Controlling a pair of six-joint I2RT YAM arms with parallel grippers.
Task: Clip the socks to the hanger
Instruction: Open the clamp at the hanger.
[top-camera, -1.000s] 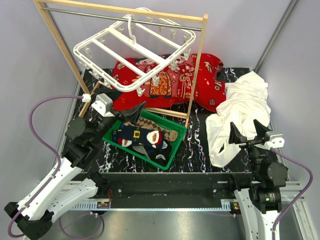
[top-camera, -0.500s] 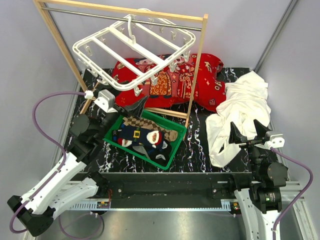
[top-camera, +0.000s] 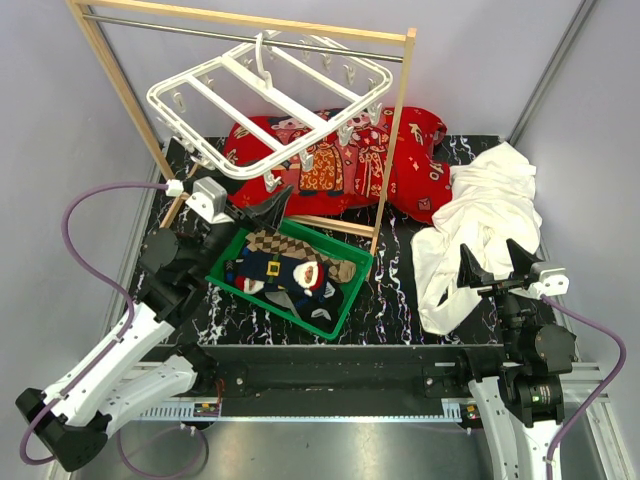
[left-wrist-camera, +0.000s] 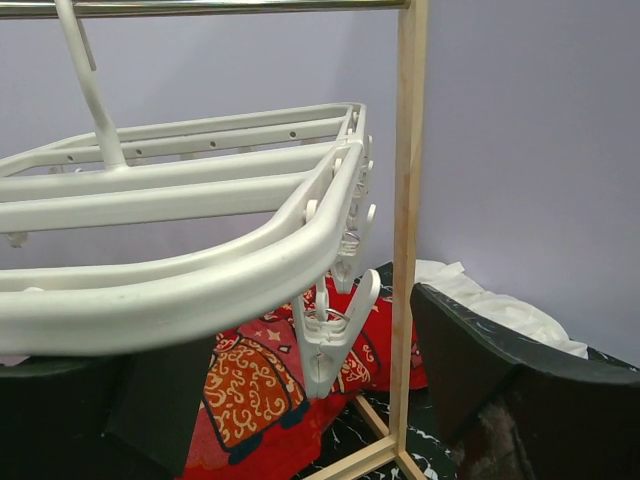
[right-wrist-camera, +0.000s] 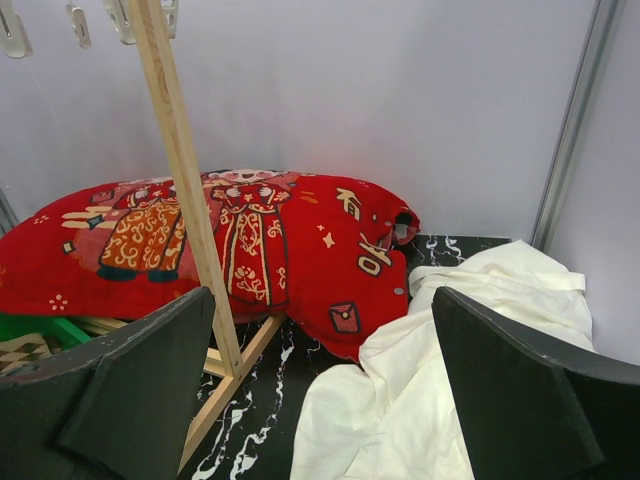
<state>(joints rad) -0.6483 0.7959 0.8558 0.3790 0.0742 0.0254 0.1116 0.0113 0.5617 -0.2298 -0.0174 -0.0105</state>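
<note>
The socks (top-camera: 290, 272), brown argyle and dark navy with red and white details, lie piled in a green bin (top-camera: 352, 257). The white hanger (top-camera: 270, 105) hangs tilted from the rack's metal rod. It fills the left wrist view (left-wrist-camera: 200, 270), where one dangling clip (left-wrist-camera: 328, 345) hangs between my left jaws, untouched. My left gripper (top-camera: 255, 215) is open and empty, just under the hanger's near edge, above the bin's far left corner. It also shows in its wrist view (left-wrist-camera: 310, 395). My right gripper (top-camera: 497, 262) is open and empty over the white cloth.
A wooden rack (top-camera: 390, 150) with a metal rod stands over the table; its post shows close in both wrist views (left-wrist-camera: 405, 230) (right-wrist-camera: 185, 190). A red printed cloth (top-camera: 340, 165) lies behind the bin. A big white cloth (top-camera: 480, 230) lies at the right.
My left gripper has risen from over the bin towards the hanger's near edge. The hanger has swung slightly. The right arm has not moved.
</note>
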